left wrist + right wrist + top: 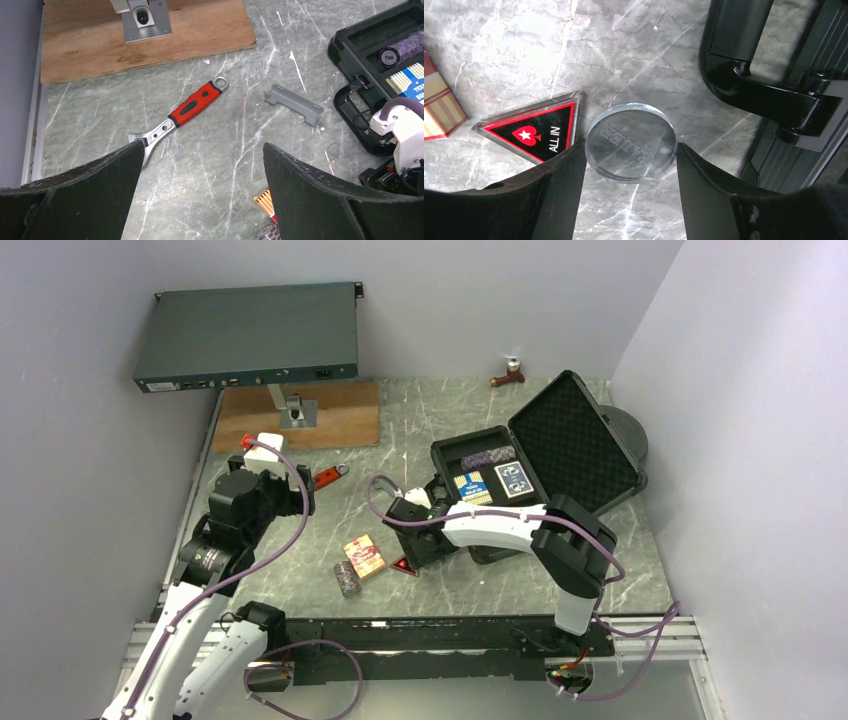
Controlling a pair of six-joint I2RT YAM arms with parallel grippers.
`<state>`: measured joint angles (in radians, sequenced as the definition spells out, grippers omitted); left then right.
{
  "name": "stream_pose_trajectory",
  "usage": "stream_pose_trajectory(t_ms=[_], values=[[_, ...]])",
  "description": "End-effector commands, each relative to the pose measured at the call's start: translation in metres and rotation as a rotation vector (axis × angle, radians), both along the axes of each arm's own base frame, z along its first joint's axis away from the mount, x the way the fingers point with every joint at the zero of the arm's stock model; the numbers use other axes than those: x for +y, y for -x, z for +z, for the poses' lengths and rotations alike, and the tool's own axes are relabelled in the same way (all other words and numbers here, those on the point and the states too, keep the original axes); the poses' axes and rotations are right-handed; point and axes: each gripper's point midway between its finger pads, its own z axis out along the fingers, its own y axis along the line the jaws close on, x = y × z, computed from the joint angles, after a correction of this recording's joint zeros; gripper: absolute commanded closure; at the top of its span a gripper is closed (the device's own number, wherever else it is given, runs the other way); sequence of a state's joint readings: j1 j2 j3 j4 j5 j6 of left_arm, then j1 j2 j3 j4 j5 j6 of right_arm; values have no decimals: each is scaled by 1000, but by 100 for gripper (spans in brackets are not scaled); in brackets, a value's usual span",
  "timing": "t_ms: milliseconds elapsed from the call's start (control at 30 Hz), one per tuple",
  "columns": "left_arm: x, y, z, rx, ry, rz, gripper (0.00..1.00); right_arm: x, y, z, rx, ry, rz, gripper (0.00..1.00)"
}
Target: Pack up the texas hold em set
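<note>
The black case [445,453] lies open at the right, its foam-lined lid [575,435] tilted back. In its slots are a purple chip stack [488,456], a blue card box [516,478] and a blue-yellow card box [470,488]. A red-orange card box [364,555] and another chip stack [347,578] lie on the table in front. My right gripper [630,150] is low by the case handle [764,95], both fingers against the rim of the clear disc [631,140]. The red triangle [536,132] lies just left of it. My left gripper [202,150] hangs open over bare table.
A red-handled wrench [192,105] lies just ahead of the left fingers, with a small grey plastic clip [295,104] to its right. A wooden board [300,415] with a metal stand and a dark rack unit [250,335] sit at the back left. A dark spool [628,430] rests behind the lid.
</note>
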<state>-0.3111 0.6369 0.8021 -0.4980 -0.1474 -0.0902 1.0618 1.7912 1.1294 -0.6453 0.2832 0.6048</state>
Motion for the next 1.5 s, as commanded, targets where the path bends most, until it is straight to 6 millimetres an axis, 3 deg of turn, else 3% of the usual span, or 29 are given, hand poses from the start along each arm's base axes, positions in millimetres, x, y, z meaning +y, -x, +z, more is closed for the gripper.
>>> stream_pose_trajectory(t_ms=[0, 267, 533, 900, 1300, 1467], values=[[1, -1, 10, -28, 5, 5, 5, 11, -9, 27, -64, -35, 24, 70], [2, -1, 10, -31, 4, 9, 5, 21, -15, 49, -104, -63, 40, 71], [3, -1, 10, -31, 3, 13, 5, 29, -20, 58, -122, -82, 39, 71], [4, 0, 10, -34, 2, 19, 5, 50, -40, 87, -193, -115, 63, 71], [4, 0, 11, -36, 2, 21, 5, 37, -66, 113, -307, -74, 41, 70], [3, -1, 10, -30, 3, 13, 5, 22, -86, 122, -330, -72, 0, 70]])
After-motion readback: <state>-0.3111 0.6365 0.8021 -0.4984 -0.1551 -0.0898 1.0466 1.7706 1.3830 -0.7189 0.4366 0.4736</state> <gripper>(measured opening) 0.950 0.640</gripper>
